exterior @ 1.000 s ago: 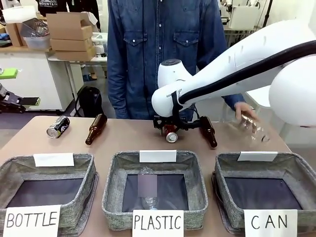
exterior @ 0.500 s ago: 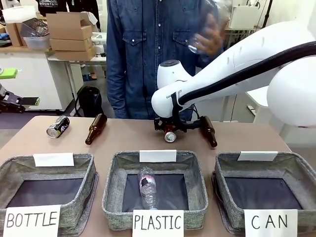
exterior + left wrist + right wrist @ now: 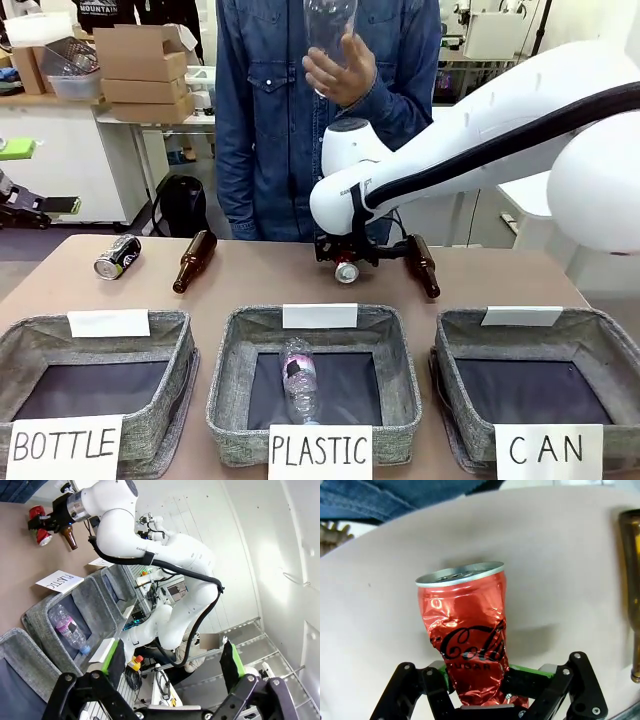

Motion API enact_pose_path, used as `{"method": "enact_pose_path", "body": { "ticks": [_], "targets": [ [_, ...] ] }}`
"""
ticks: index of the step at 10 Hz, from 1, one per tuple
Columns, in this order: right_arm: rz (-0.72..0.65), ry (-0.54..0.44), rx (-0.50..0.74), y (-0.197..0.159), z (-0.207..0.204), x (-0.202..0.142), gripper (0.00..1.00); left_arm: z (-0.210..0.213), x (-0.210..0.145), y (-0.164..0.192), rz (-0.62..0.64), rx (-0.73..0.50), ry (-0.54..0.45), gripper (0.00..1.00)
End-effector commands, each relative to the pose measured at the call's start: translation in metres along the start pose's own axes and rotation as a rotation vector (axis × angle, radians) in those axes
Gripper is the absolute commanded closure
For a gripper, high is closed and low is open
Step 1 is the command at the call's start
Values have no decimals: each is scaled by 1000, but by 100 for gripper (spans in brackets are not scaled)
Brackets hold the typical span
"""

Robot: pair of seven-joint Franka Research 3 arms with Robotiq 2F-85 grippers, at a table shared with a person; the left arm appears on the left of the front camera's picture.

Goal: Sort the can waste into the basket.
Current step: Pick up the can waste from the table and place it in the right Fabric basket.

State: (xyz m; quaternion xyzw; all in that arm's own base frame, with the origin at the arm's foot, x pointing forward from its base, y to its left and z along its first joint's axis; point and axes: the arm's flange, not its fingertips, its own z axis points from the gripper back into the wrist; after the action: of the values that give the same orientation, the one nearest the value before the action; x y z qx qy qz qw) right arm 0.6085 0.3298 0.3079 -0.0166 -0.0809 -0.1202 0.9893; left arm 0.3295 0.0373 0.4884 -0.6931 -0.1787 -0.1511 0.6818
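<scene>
A dented shiny red can (image 3: pixel 465 625) sits between the green pads of my right gripper (image 3: pixel 476 682), which is shut on its lower end. In the front view, the right gripper (image 3: pixel 346 262) holds this red can (image 3: pixel 347 271) just above the table's far middle. The black can (image 3: pixel 117 256) lies on its side at the far left of the table. The grey basket signed "CAN" (image 3: pixel 455 342) stands at the near right, its dark bottom bare. My left gripper (image 3: pixel 172 666) is open, up in the air, far from the red can (image 3: pixel 43 536).
Brown glass bottles lie at the far left (image 3: pixel 194 261) and beside the right gripper (image 3: pixel 423 266). The middle basket signed "PLASTIC" (image 3: pixel 230 345) holds a clear bottle (image 3: pixel 298 378). The "BOTTLE" basket (image 3: pixel 178 340) stands at near left. A person's hand holds a clear bottle (image 3: pixel 330 25) high behind the table.
My right gripper has squeezed tighter on the red can and risen slightly. The person's hand took a clear bottle from the table's far right up to chest height.
</scene>
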Motion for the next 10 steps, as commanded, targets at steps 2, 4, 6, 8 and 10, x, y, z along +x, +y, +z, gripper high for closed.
{"method": "enact_pose_path", "body": {
  "ticks": [2,4,6,8,10],
  "targets": [
    [131,88,63,-72,50,-20,100,-2,1,-2,-21,-23,-11,0],
    [290,197,59,-141,90,-55,100,-2,1,-2,-21,-23,-11,0],
    [429,293,87,-225,122,-111,100,-2,1,-2,-21,-23,-11,0],
    [472,390,138,-309,138,-152,100,-2,1,-2,-21,-23,-11,0],
    [344,323,151,-340,141,-172,100,-2,1,-2,-21,-23,-11,0]
  ]
}}
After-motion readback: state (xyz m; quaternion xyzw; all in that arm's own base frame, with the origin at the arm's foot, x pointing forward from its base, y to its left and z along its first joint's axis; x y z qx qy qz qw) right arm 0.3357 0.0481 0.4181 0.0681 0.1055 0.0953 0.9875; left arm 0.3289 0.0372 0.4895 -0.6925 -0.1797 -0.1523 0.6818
